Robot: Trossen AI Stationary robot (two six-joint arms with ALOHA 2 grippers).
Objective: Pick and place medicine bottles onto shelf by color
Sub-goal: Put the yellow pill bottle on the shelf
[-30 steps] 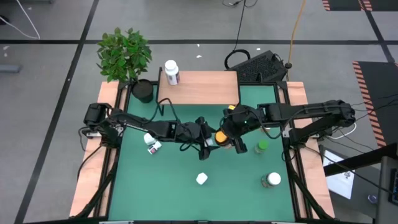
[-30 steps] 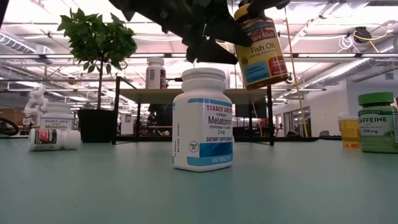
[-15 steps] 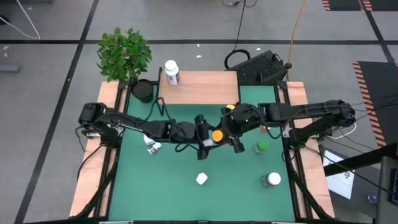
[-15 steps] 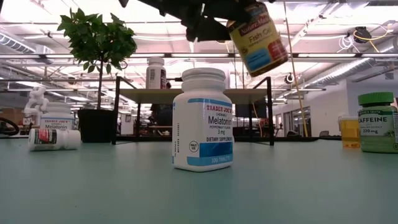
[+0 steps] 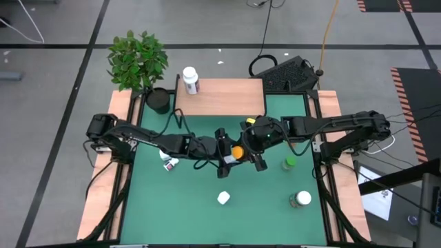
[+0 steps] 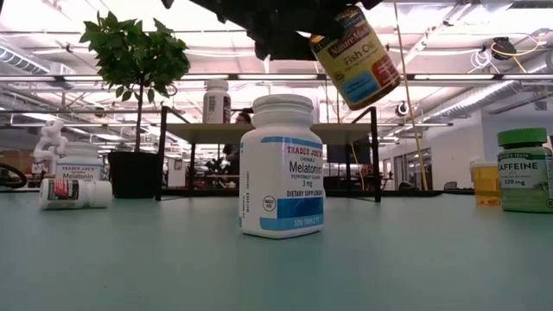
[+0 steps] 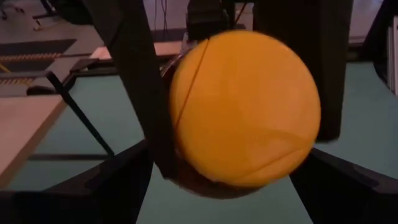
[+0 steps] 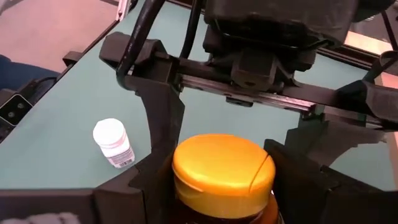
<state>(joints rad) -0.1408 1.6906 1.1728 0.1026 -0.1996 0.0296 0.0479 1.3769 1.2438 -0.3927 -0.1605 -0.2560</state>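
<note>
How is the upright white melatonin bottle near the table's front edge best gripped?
Probably from straight above, closing on its squarish body just under the cap: the melatonin bottle stands upright with free table around it. The right gripper holds the fish oil bottle above; the left gripper is open at its cap.

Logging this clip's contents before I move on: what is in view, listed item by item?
Fish oil bottle: one, amber with yellow cap, in the air over the table's middle.
White melatonin bottles: one upright at front centre, one upright at left.
White bottle with red and dark label: one, lying at left.
White-capped bottle: one, on the shelf.
Green caffeine bottle: one, right side.
White-capped bottle: one, front right.
Small amber bottle: one, far right.
Plant: one, black pot, beside the shelf.
Right gripper: grips the fish oil bottle.
Left gripper: open, facing the bottle's cap.
</note>
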